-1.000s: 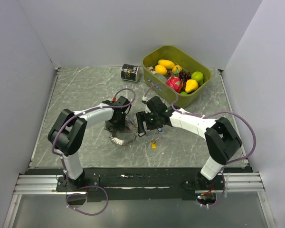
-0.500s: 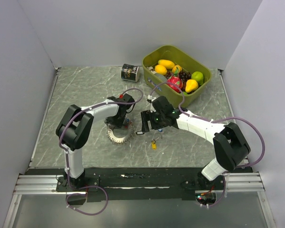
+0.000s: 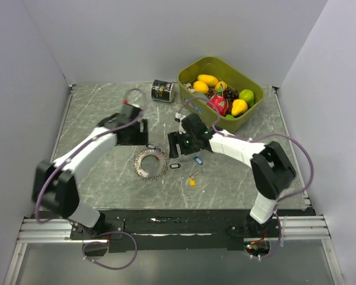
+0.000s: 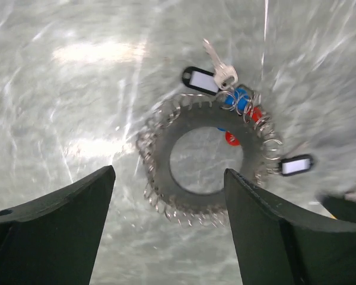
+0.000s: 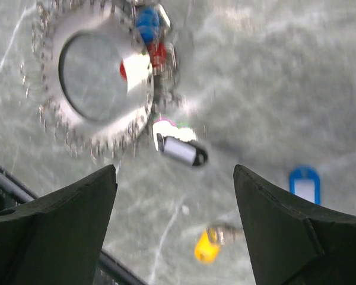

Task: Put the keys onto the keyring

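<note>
No legible text; tags on the keys (image 4: pixel 221 71) blank, the can (image 3: pixel 162 91) unreadable.

- Keyring (image 5: pixel 101 133) smeared, clipped by the top edge at 11 o'clock, right wrist.
- Yellow key (image 5: pixel 206 248) at 6 o'clock, just a blur.

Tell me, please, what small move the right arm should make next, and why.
Probably shift the right gripper toward the keyring's upper right edge and lower onto it. Its jaws are open and empty, and the keyring lies loose on the table.
</note>
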